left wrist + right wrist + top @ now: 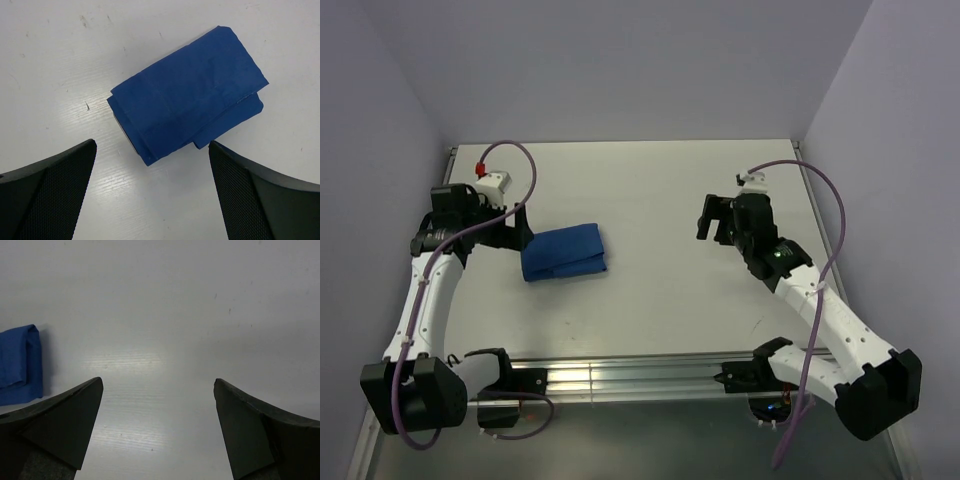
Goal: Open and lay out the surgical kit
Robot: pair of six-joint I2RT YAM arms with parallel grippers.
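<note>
While both arms hover empty | left gripper point(152, 144) spread wide | kit point(187, 95) folded shut, just ahead of its fingers | right gripper point(159, 382) spread wide, kit well off to its left

1 high rear overhead view, 2 close downward wrist views, blue wrap point(563, 254) in all 3
</note>
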